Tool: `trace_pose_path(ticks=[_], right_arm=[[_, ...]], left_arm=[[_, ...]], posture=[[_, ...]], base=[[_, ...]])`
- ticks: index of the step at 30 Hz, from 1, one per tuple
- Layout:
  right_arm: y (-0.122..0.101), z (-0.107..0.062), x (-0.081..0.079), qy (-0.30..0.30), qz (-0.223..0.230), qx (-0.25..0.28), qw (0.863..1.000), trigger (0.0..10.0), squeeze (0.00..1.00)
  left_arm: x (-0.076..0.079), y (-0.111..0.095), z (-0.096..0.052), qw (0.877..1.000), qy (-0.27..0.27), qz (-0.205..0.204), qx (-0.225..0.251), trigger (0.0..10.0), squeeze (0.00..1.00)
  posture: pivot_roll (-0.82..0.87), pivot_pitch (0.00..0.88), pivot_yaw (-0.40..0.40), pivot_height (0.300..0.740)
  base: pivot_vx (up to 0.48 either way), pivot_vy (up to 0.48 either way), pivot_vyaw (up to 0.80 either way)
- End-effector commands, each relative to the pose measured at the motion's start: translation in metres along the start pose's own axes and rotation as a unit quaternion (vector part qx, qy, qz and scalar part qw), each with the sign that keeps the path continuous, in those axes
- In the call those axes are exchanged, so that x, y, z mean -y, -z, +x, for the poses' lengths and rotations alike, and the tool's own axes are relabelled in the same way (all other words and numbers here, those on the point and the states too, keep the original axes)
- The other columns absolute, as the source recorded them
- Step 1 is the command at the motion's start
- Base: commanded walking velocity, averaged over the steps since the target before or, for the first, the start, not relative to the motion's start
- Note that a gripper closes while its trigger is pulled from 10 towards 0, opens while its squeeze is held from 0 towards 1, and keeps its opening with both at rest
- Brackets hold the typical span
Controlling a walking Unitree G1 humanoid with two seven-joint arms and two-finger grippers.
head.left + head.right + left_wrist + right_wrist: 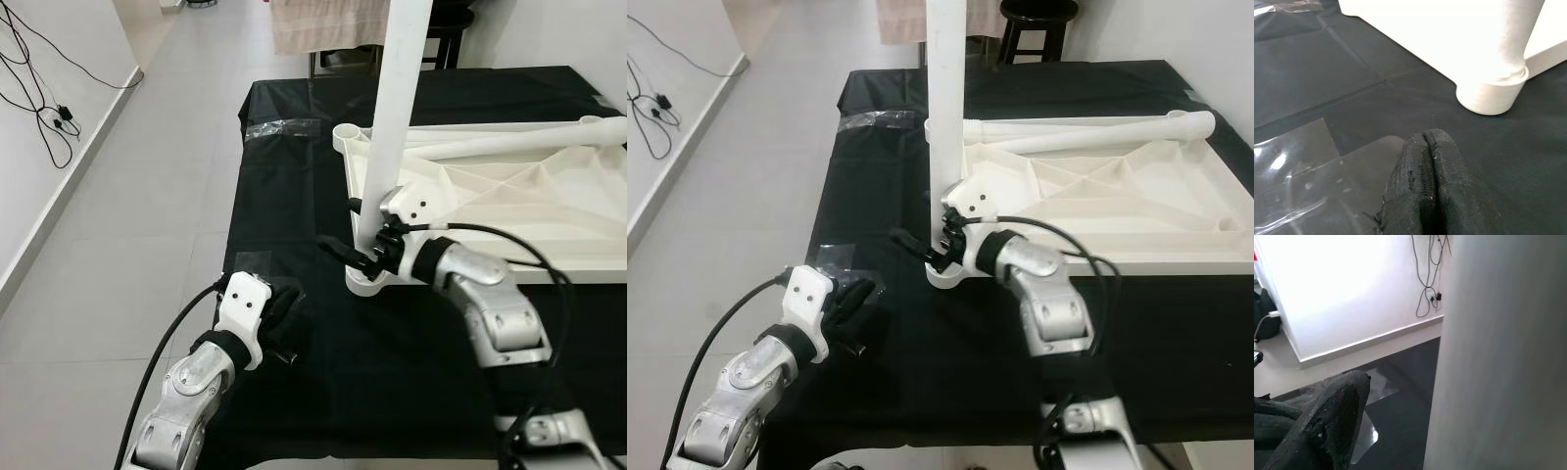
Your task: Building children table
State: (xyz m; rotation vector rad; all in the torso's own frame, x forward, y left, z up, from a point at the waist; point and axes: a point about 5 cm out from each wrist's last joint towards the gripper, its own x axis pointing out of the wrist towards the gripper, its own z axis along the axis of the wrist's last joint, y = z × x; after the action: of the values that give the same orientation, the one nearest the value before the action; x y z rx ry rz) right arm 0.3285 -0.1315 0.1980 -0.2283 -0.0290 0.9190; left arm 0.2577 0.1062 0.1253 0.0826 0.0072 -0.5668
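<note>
A white children's table top [509, 196] lies upside down on a black-covered table [284, 206]. One white leg [397, 108] stands upright in the near-left corner socket [364, 282]. My right gripper [355, 230] straddles the base of this leg, open; in the right wrist view one finger [1327, 426] stands clear of the leg [1498, 352]. A second white leg [509, 142] lies across the far side of the top. My left gripper [1427, 139] is held shut above the black cloth, left of the socket [1493, 95], holding nothing.
Clear tape patches [245, 262] lie on the cloth near my left gripper and at the far left [284, 127]. The table's left edge drops to a grey floor [147, 196]. Cables [49, 108] hang on the left wall. A dark stool [1038, 15] stands beyond the table.
</note>
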Motion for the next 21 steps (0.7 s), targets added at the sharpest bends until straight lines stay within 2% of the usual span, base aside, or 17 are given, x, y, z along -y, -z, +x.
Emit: trace_pose_path(ticks=[1,2,3,4,10,15,21], right_arm=[[0.006,0.007,-0.008,-0.034,0.003,-0.011,0.999,10.0,0.0],[0.01,0.01,-0.006,-0.048,0.005,-0.021,0.999,7.7,0.0],[0.014,0.012,-0.005,-0.056,0.006,-0.028,0.998,0.7,0.0],[0.016,0.015,-0.003,-0.06,0.011,-0.031,0.998,0.0,0.0],[0.017,0.02,0.003,-0.077,0.041,-0.029,0.996,0.0,0.0],[0.021,0.018,0.006,-0.078,0.04,-0.029,0.996,0.0,0.0],[0.032,0.009,0.004,-0.026,0.032,-0.045,0.998,0.0,0.0]], left_arm=[[0.0,0.003,-0.001,1.0,0.003,-0.002,-0.005,10.0,0.0],[0.001,0.002,-0.001,1.0,0.003,-0.002,-0.004,10.0,0.0],[0.001,0.002,0.0,1.0,0.003,-0.003,-0.004,10.0,0.0],[0.002,0.002,0.0,1.0,0.004,-0.003,-0.003,10.0,0.0],[0.003,0.001,0.0,1.0,0.008,-0.007,-0.002,10.0,0.0],[0.004,0.001,-0.001,1.0,0.011,-0.01,-0.002,10.0,0.0],[0.004,0.001,-0.002,1.0,0.015,-0.012,-0.003,10.0,0.0]], posture=[[0.05,0.107,0.007,0.74],[0.05,0.107,0.007,0.74],[0.05,0.106,0.007,0.74],[0.05,0.106,0.007,0.74],[0.03,0.116,0.011,0.74],[0.02,0.119,0.011,0.74],[0.01,0.121,0.016,0.74]], base=[[0.0,0.0,0.0],[0.0,0.0,0.0],[0.0,0.0,0.0],[0.0,0.0,0.0],[0.0,0.0,0.0],[0.0,0.0,0.0],[0.0,0.0,0.0]])
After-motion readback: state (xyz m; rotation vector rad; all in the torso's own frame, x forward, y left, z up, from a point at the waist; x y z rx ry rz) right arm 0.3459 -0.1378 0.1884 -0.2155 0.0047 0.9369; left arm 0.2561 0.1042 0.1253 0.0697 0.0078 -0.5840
